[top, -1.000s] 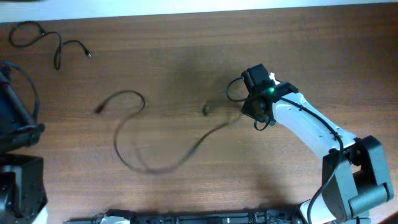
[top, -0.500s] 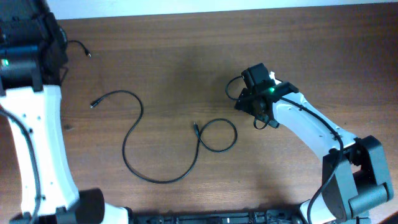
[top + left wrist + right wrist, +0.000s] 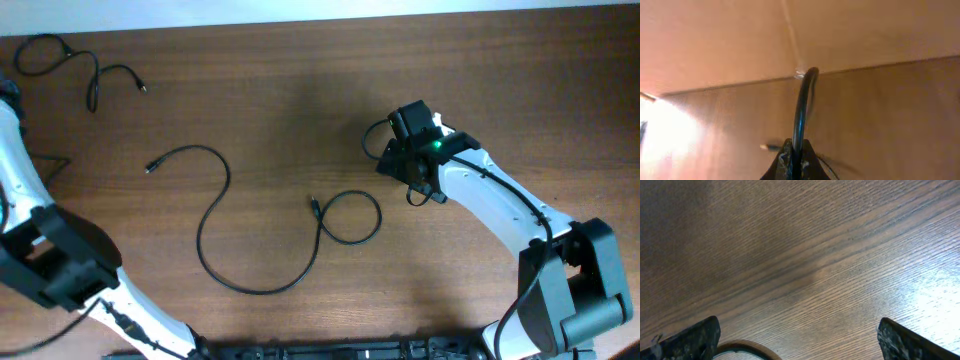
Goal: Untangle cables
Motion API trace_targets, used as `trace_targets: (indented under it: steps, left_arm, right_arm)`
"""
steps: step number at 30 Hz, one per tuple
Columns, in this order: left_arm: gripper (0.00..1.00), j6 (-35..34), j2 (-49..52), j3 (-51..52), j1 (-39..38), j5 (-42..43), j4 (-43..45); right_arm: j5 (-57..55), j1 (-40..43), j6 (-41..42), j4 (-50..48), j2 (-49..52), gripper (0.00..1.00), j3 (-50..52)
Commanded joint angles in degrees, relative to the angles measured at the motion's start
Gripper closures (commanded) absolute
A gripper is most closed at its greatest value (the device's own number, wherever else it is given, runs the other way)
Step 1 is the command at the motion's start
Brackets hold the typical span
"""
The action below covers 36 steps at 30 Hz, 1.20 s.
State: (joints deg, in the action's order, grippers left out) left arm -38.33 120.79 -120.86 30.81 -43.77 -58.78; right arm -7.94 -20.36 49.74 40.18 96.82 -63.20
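One long thin black cable [image 3: 222, 205] lies in an S across the table's middle, ending in a small loop [image 3: 350, 216] with a plug [image 3: 314, 205]. A second cable [image 3: 60, 58] lies loose at the far left corner. My right gripper [image 3: 388, 165] [image 3: 800, 342] hovers just right of the loop, jaws wide open over bare wood, with only a curve of cable [image 3: 742, 347] at the frame's lower edge. My left gripper [image 3: 794, 152] is shut on a black cable [image 3: 802, 105] that arches up from its tips. A plug end [image 3: 767, 147] shows beside it.
The left arm's white link [image 3: 22, 170] runs along the table's left edge, its fingers outside the overhead view. The right arm [image 3: 500, 200] reaches in from the lower right. The table's far edge [image 3: 320, 20] meets a white wall.
The right gripper has opened and let go of the long cable, which now lies still with a small loop. The left arm has swung from the far left corner to the left edge.
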Motion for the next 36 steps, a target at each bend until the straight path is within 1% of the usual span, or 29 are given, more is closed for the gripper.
trace_targets:
  steps: [1,3,5,6,8,9,10,11,12,13,15,16,17,18,19,21,22,23,24,25,26,27,28,29,30,32,33,34,36]
  left_arm:
    - [1.00,2.2,4.9,-0.3,0.5,-12.5,0.2]
    - [1.00,4.4,9.0,-0.3,1.4,-12.7,0.8]
    - [0.91,8.3,12.3,-0.3,1.3,-12.6,1.7]
    - [0.83,9.0,14.6,-0.3,1.4,-12.6,1.6]
    - [0.82,10.0,16.9,-0.3,1.3,-12.6,1.6]
    - [0.78,11.6,17.8,-0.3,1.4,-11.9,1.6]
    - [0.64,11.7,18.4,-0.3,1.4,-12.0,1.4]
    - [0.45,13.0,18.5,-0.3,1.4,-12.2,1.8]
    - [0.28,16.5,18.5,-0.8,1.4,-12.2,2.8]
    - [0.14,18.7,18.4,-2.2,1.4,-12.2,2.8]
    - [0.11,18.6,17.7,-6.3,1.2,-10.9,1.2]
    - [0.05,18.4,16.3,-8.0,1.2,-4.5,0.8]
    - [0.00,15.9,13.7,-8.9,1.2,8.0,0.9]
    - [0.01,14.1,11.5,-8.9,1.2,18.6,0.9]
    - [0.01,14.1,10.7,-8.9,1.2,25.4,1.1]
    - [0.01,13.5,10.8,-7.5,1.4,26.0,-0.3]
    - [0.04,13.4,10.8,-6.7,1.5,26.9,-1.4]
    - [0.14,13.4,10.8,-5.8,1.6,28.1,-3.0]
    - [0.34,13.4,10.9,-5.5,1.6,28.6,-5.4]
    - [0.42,13.4,10.9,-4.8,1.6,28.6,-6.5]
    - [0.37,13.4,10.9,-3.1,1.6,28.3,-6.4]
    - [0.49,13.3,10.9,-1.3,1.9,28.0,-6.1]
    - [0.75,13.4,10.9,1.1,2.1,26.9,-4.4]
    - [0.85,13.4,10.9,2.9,2.1,23.9,-3.1]
    - [1.00,13.4,10.9,4.9,2.1,19.7,-1.7]
    - [1.00,13.6,10.9,9.7,2.1,15.4,2.8]
    - [1.00,15.3,10.9,12.8,2.1,15.4,6.2]
    - [1.00,19.4,10.9,15.5,2.1,15.1,10.2]
    - [1.00,20.7,10.9,17.3,1.4,-2.8,13.2]
  right_arm:
    - [-0.9,-0.2,0.5,0.0,0.4,0.02,0.4]
    - [-0.9,-0.2,0.5,-0.2,0.4,0.02,0.4]
    - [-0.9,-0.2,0.5,-0.2,0.4,0.02,0.4]
    - [-0.9,-0.2,0.5,-0.3,0.4,0.02,0.4]
    - [-0.9,-0.2,0.5,-0.6,0.4,0.02,0.4]
    - [-1.0,-0.2,0.5,-0.6,0.4,0.02,0.5]
    - [-0.9,-0.2,0.5,-0.7,0.4,0.02,0.6]
    - [-0.9,-0.2,0.5,-2.0,0.4,0.02,1.4]
    - [-0.9,-0.2,0.5,-2.7,0.4,0.02,1.9]
    - [-0.9,-0.2,0.5,-4.8,0.4,0.02,3.2]
    - [-0.9,-0.2,0.5,-5.7,0.4,0.02,4.3]
    - [-0.9,-0.2,0.5,-5.7,0.4,0.02,4.3]
    - [-0.9,-0.2,0.5,-5.7,0.4,0.00,4.3]
    - [-0.9,-0.2,0.5,-5.8,0.4,0.00,4.3]
    - [-0.9,-0.2,0.5,-5.8,0.4,0.00,4.3]
    - [-0.9,-0.2,0.5,-5.7,0.4,0.01,4.3]
    - [-0.9,-0.2,0.5,-5.7,0.4,0.01,4.3]
    - [-0.9,-0.2,0.5,-5.8,0.4,0.01,4.3]
    - [-0.9,-0.2,0.5,-5.8,0.4,0.01,4.3]
    - [-0.9,-0.2,0.5,-6.1,0.4,0.01,4.3]
    - [-0.9,-0.2,0.5,-6.1,0.4,0.01,4.3]
    - [-0.9,-0.2,0.4,-6.1,0.4,0.01,4.3]
    - [-0.9,-0.2,0.1,-6.1,0.4,0.01,4.3]
    - [-0.9,-0.2,0.1,-6.1,0.4,0.01,4.3]
    - [-0.9,-0.2,0.1,-6.1,0.4,0.01,4.3]
    - [-0.9,-0.2,0.1,-6.2,0.4,0.01,4.3]
    - [-0.9,-0.2,0.1,-6.2,0.4,0.01,4.3]
    - [-0.9,-0.2,0.1,-6.2,0.4,0.01,4.3]
    - [-0.9,-0.2,0.1,-6.2,0.4,0.01,4.3]
